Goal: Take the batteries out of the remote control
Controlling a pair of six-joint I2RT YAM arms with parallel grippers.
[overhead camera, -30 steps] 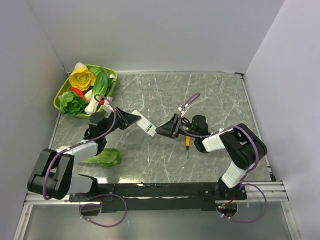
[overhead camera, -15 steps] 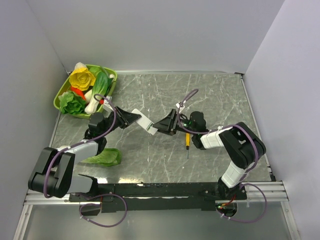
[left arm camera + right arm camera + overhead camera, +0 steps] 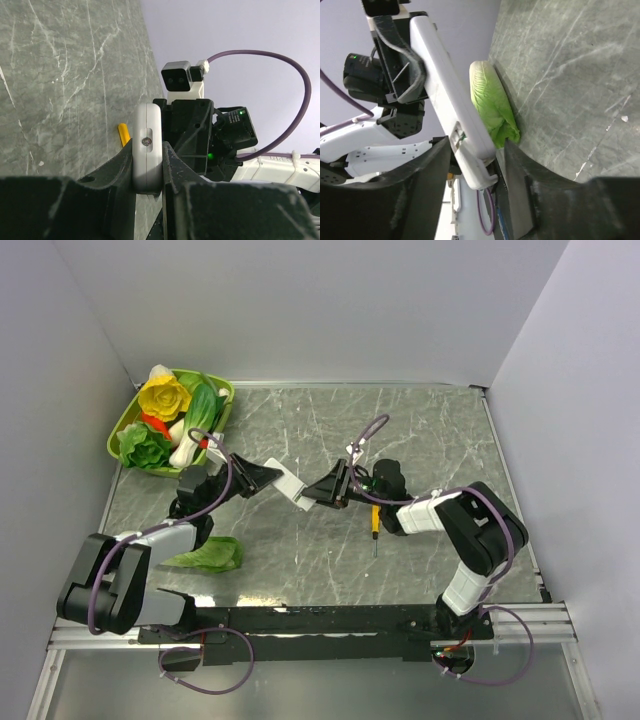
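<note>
My left gripper (image 3: 268,478) is shut on the white remote control (image 3: 288,484) and holds it above the table, its free end pointing right. In the left wrist view the remote (image 3: 147,145) stands edge-on between the jaws. My right gripper (image 3: 318,493) is open, with its jaws on either side of the remote's free end (image 3: 470,150); there is a gap on one side. A sliver of green (image 3: 463,135) shows at the cover seam. The batteries themselves are hidden.
A yellow-handled screwdriver (image 3: 375,524) lies on the table under my right arm. A green leafy vegetable (image 3: 208,556) lies near my left arm. A green basket (image 3: 122,422) of toy vegetables stands at the back left corner.
My right gripper has moved left, up to the remote, and its open jaws now sit round the remote's free end. My left gripper has kept its hold.
</note>
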